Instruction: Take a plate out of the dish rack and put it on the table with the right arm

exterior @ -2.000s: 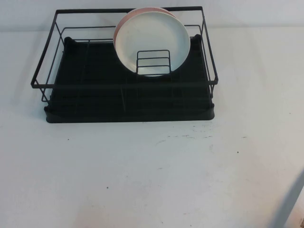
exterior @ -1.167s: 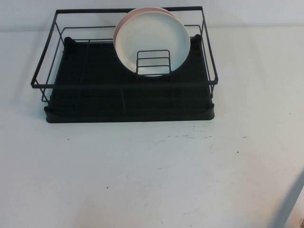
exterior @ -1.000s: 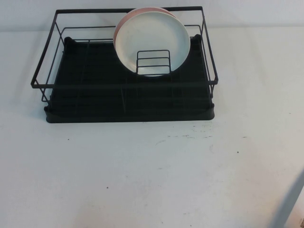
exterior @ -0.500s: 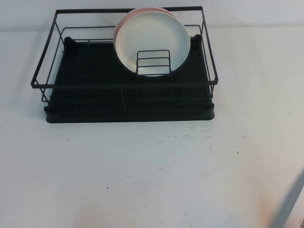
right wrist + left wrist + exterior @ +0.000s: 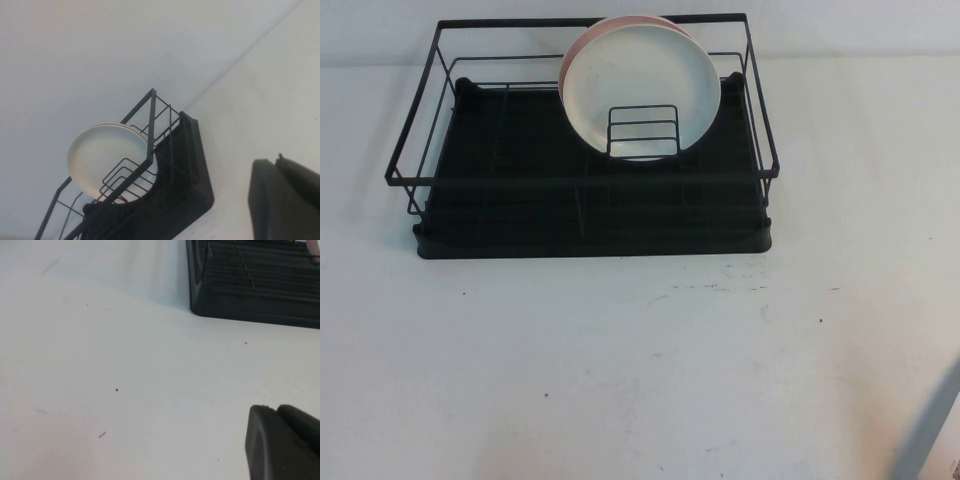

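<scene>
High view: we see the dish rack (image 5: 590,150) at the far middle of the bench (image 5: 640,360), with the plate (image 5: 642,85) standing on edge inside it, propped behind the small wire holder (image 5: 643,132). A pale pink plate (image 5: 582,45) stands directly behind it, touching or nearly so. Neither arm enters this view; only a blurred grey streak crosses the near right corner.

Right wrist view: the right tool (image 5: 285,200) appears as a dark body at the frame's edge, well apart from the rack and aimed toward it; its fingers are together.

Left wrist view: the left tool (image 5: 282,442) hangs over bare bench near a corner of the rack tray; its fingers are likewise together.

We judge the task at its first step, the approach, with nothing yet grasped. The next move calls for the right tool to reach the plate's upper rim, clear of the top wire, and separate it from the pink plate.
</scene>
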Available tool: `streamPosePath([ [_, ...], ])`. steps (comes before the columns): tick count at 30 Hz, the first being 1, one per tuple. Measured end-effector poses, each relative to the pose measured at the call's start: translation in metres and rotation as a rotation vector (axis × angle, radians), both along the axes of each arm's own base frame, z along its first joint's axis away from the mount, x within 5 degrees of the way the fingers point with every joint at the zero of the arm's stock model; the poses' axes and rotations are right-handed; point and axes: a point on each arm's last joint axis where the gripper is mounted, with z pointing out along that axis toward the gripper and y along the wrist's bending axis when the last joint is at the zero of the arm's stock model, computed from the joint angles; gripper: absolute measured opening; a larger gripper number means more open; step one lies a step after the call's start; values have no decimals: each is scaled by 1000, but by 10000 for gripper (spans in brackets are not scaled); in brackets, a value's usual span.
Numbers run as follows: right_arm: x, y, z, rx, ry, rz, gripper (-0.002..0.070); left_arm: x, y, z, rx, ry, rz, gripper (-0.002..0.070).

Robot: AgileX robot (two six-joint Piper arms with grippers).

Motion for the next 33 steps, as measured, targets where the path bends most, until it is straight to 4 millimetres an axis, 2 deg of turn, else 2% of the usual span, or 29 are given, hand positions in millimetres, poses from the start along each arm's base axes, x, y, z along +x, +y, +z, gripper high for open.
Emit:
streamPosePath([
  [7, -1, 3, 3, 33, 1, 30, -18, 0, 0, 0, 0, 0, 0, -4],
  [11, -1, 11, 26, -34, 6, 122, -18, 0, 0, 0, 0, 0, 0, -4],
  [16, 15, 24, 55, -156, 153, 287, -18, 0, 0, 0, 0, 0, 0, -4],
  [23, 72, 31, 92, -352, 397, 454, -18, 0, 0, 0, 0, 0, 0, -4],
  [29, 141, 32, 124, -487, 441, 535, -18, 0, 0, 0, 0, 0, 0, -4],
  [33, 195, 35, 145, -538, 433, 582, -18, 0, 0, 0, 0, 0, 0, -4],
])
